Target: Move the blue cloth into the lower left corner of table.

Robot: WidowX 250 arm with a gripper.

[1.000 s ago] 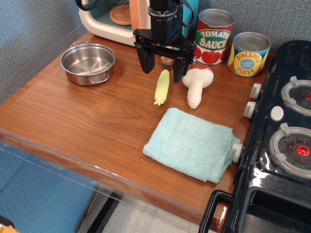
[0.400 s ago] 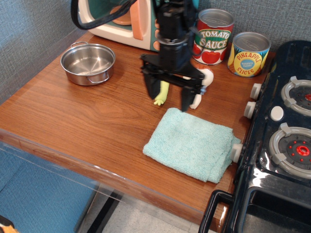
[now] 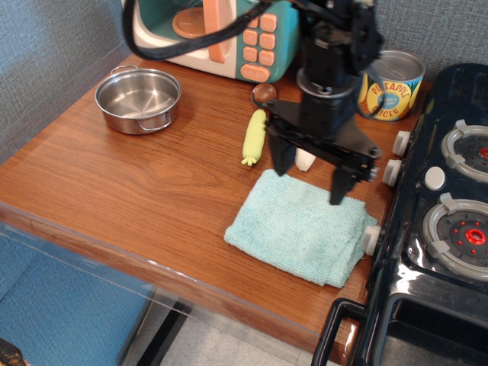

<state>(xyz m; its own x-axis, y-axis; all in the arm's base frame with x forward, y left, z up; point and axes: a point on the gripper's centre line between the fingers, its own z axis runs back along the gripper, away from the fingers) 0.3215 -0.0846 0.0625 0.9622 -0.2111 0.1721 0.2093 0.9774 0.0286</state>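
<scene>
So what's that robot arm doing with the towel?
The gripper is open and sits over the far edge of the blue cloth, with one finger at each end of that edge. It hasn't grabbed it. The cloth lies flat near the toy stove, so it's not in the table's lower left corner yet. The steel pot and toy corn sit untouched.

Arm blocks the tomato sauce can completely and covers the left part of the pineapple can (image 3: 396, 88); the white mushroom-like toy (image 3: 305, 158) shows only as a sliver between the gripper (image 3: 310, 177) fingers. Toy stove (image 3: 435, 229) is cut off by right and bottom edges, toy microwave (image 3: 229, 34) by the top. Whether fingertips touch the blue cloth (image 3: 301, 226) can't be told.
</scene>
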